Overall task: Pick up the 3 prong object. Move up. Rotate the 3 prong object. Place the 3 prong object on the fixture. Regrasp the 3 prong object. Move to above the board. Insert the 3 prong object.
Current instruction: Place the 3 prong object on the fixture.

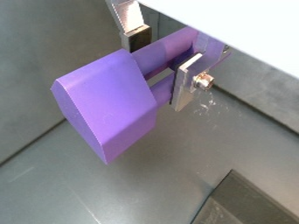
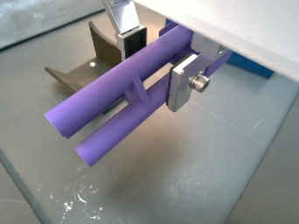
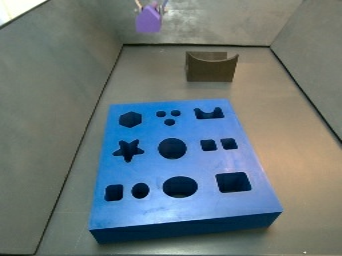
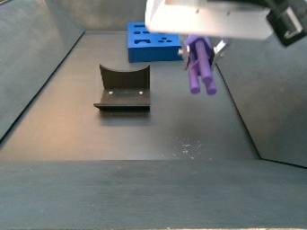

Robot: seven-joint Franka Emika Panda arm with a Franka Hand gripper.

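Note:
My gripper (image 1: 162,63) is shut on the 3 prong object (image 1: 111,101), a light-purple peg. One silver finger (image 1: 187,83) presses its side and the other finger (image 1: 138,39) sits behind it. In a wrist view its blocky base fills the middle; in a wrist view its long prongs (image 2: 100,122) point away from the jaws. In a side view the 3 prong object (image 4: 199,65) hangs sideways in the air, to the right of the fixture (image 4: 124,88) and apart from it. The blue board (image 3: 181,165) with its cut-outs lies flat on the floor.
The fixture (image 3: 210,65) stands behind the board near the back wall. Grey walls enclose the floor on both sides (image 4: 42,81). In a wrist view the fixture (image 2: 82,68) shows beyond the peg's prongs.

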